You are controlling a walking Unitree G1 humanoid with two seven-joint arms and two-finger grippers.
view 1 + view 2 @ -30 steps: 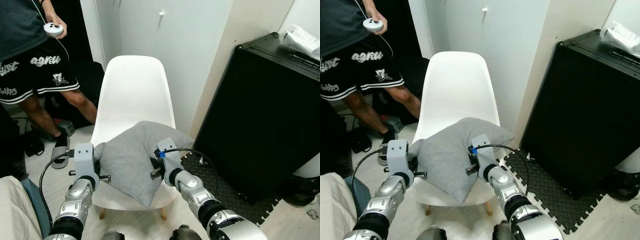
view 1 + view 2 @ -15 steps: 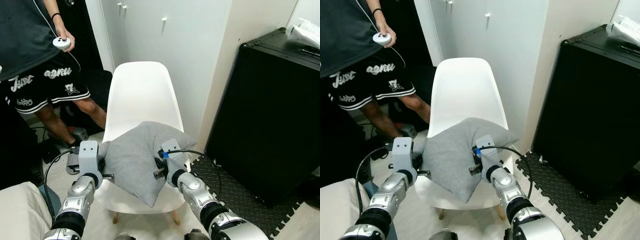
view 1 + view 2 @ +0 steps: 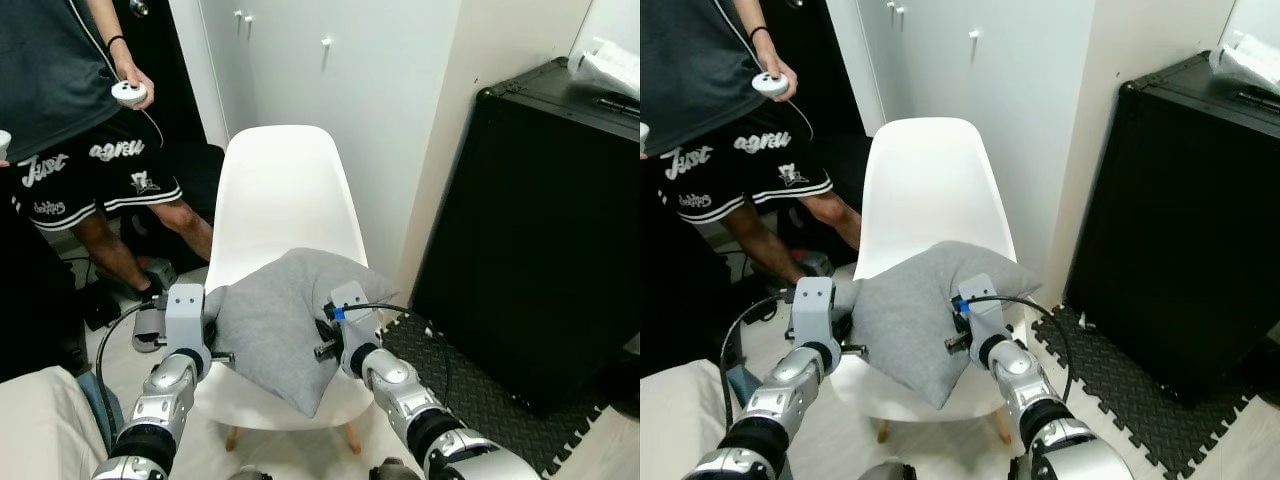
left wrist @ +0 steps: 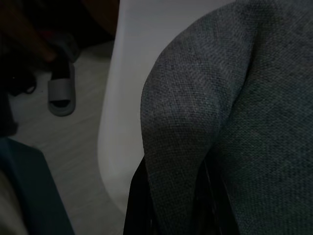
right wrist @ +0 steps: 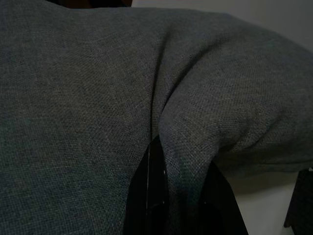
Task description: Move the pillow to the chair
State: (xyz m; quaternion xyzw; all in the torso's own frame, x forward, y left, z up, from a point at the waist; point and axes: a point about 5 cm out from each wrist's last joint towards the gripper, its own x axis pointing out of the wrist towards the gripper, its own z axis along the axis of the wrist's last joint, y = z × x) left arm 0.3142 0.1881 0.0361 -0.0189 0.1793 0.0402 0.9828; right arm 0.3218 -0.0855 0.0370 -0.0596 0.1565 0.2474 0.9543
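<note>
I am holding the grey woven-fabric pillow over the seat of the white moulded plastic chair, the pillow tilted on one corner so that its lowest point is hanging near the front edge of the chair's seat and its upper corner is lying toward the chair's back. My left gripper is pinching a bulging fold at the pillow's edge on the chair's left side, its two black fingers pressing into the cloth with a ridge of fabric squeezed between them. My right gripper is doing the same on the chair's right side, its black fingers sinking into a crease and clamping a pleat of the grey fabric. The pillow is hanging between my two silver arms, with the chair's seat just under it; I cannot tell whether it is touching the seat. To the left of the chair a person in black printed shorts is standing, holding a small white controller with a cord in one hand. To the right of the chair a tall black cabinet is standing against the wall, with a black foam floor mat lying at its foot.
</note>
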